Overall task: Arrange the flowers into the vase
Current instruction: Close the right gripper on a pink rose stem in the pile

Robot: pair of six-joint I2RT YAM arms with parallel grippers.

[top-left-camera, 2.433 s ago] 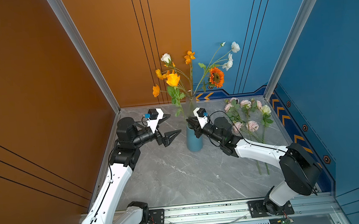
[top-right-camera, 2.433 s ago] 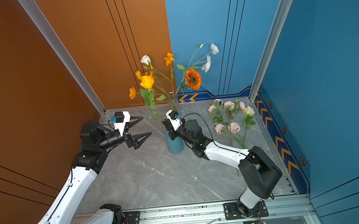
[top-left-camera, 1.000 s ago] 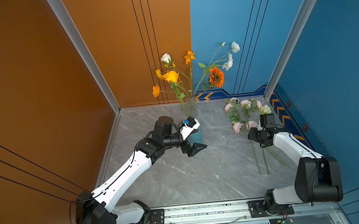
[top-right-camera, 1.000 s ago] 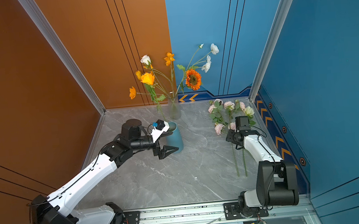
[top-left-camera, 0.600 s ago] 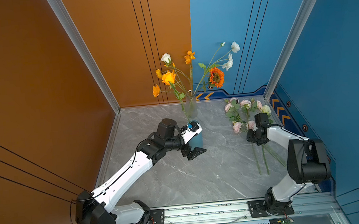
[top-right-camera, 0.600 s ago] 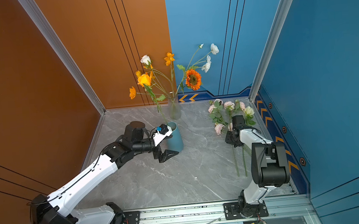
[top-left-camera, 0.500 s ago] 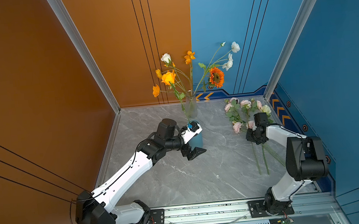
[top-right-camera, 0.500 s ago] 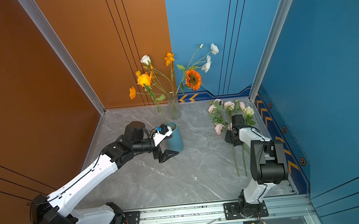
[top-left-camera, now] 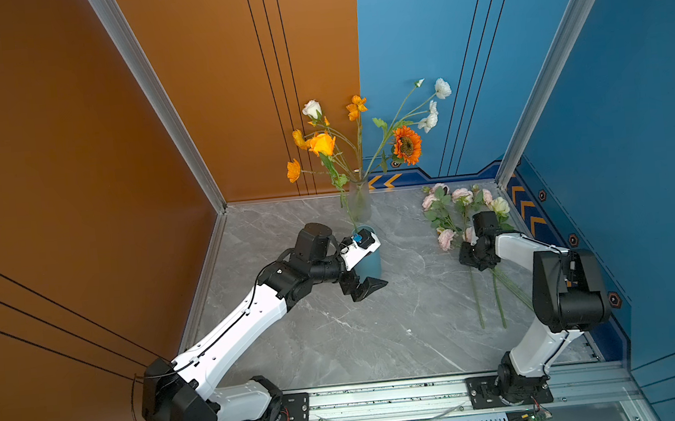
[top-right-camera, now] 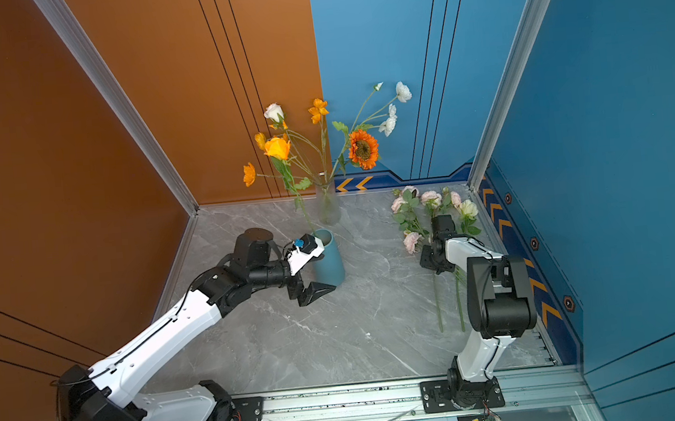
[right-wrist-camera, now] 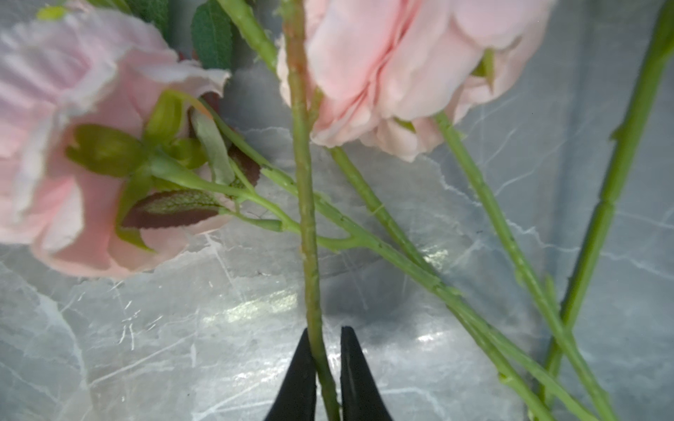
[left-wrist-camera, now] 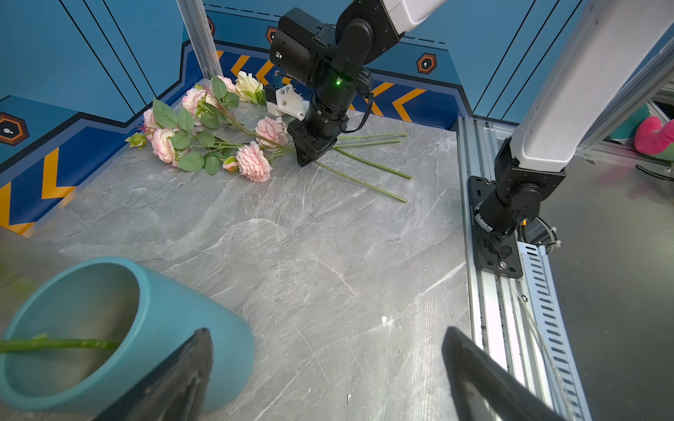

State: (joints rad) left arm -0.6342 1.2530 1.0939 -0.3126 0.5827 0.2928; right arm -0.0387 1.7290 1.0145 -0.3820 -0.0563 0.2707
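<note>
White arm shells [top-left-camera: 234,333] — black joint housings [top-left-camera: 568,295], green status light [left-wrist-camera: 338,82], blue tab [top-left-camera: 358,238] on white wrist mount [top-left-camera: 358,253]

Checking in from the remote station: the teal vase [top-left-camera: 375,263] stands upright with one orange rose [top-left-camera: 323,143] stem in it. Just behind it, a clear glass vase [top-left-camera: 359,201] holds the orange sunflower [top-left-camera: 407,150] plus white and orange blooms. Well off to its right, the pink flowers [top-left-camera: 461,195] and a cream one [top-left-camera: 500,206] lie flat, stems loosely fanned.
</note>
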